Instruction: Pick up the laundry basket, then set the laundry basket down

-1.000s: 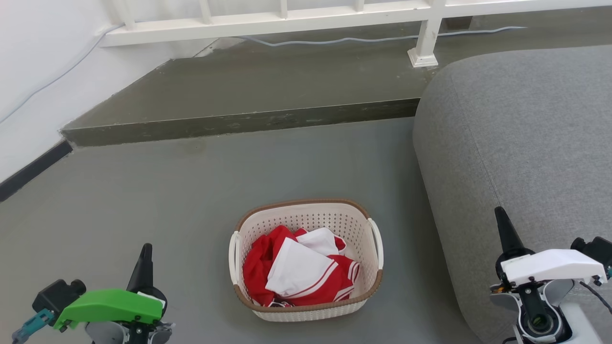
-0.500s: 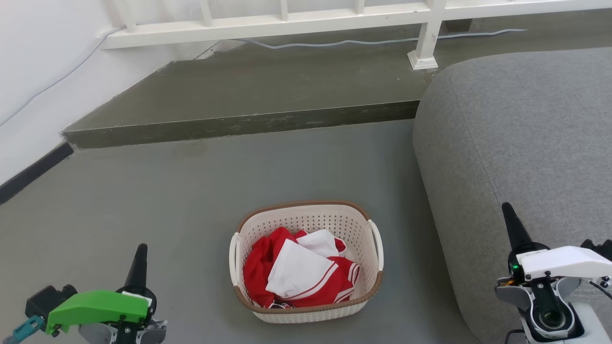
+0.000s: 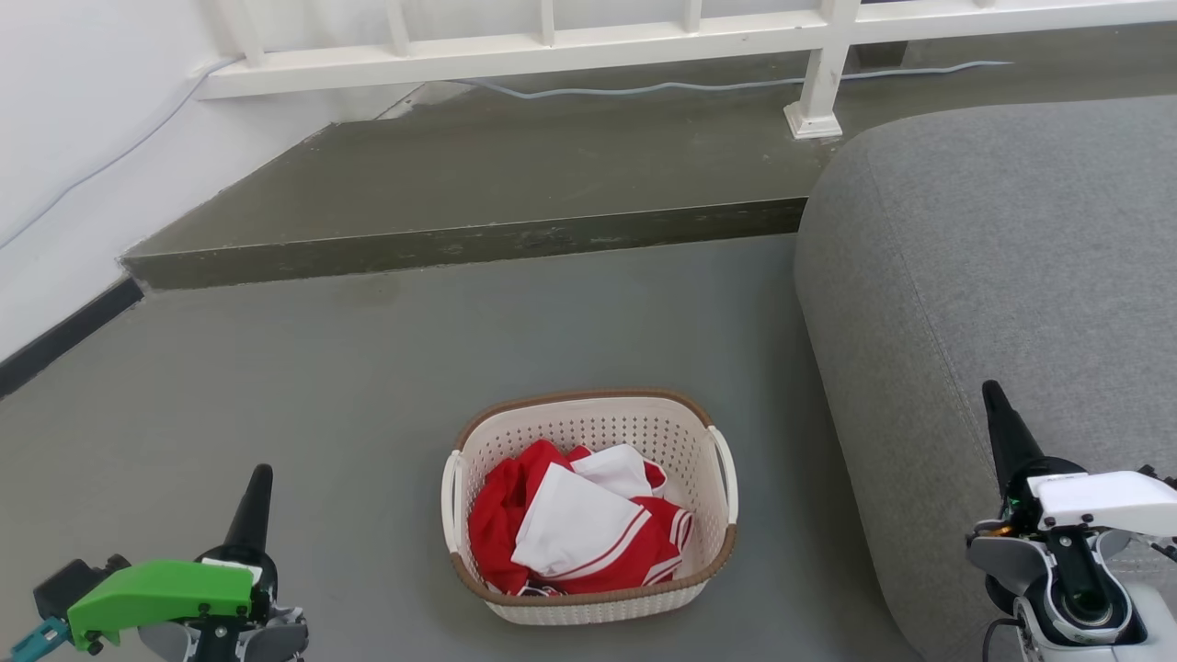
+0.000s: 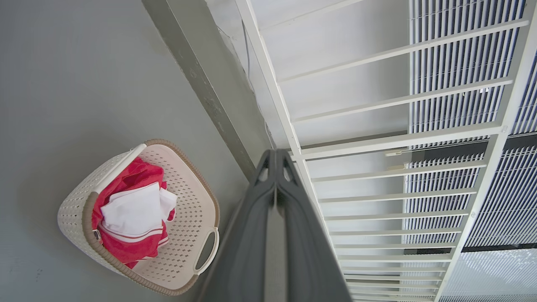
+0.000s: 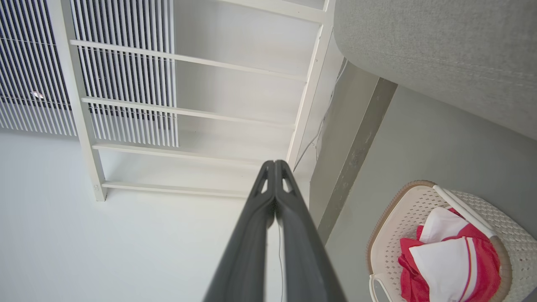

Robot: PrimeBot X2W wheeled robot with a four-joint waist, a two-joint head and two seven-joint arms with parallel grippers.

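Note:
The laundry basket (image 3: 588, 423) stands on the grey floor at the lower middle of the head view, cream-white and perforated with a brown rim and white side handles. Red and white clothes (image 3: 575, 519) lie inside it. My left gripper (image 3: 258, 473) points up at the lower left, well left of the basket, fingers pressed together and empty. My right gripper (image 3: 993, 393) points up at the lower right, in front of the sofa, also shut and empty. The basket (image 4: 188, 201) sits right of my left fingers (image 4: 275, 156). In the right wrist view the basket (image 5: 390, 235) lies lower right of the shut fingers (image 5: 275, 165).
A grey sofa (image 3: 993, 257) fills the right side, close to the basket. A raised concrete step (image 3: 460, 241) crosses the floor behind the basket. A white railing (image 3: 552, 46) and a cable (image 3: 644, 87) run along the back. A white wall (image 3: 64, 147) closes the left.
Both grippers have spread outward, the left further left and lower, the right further right. The head view has tilted slightly, so the scene sits a little lower. The basket stays put.

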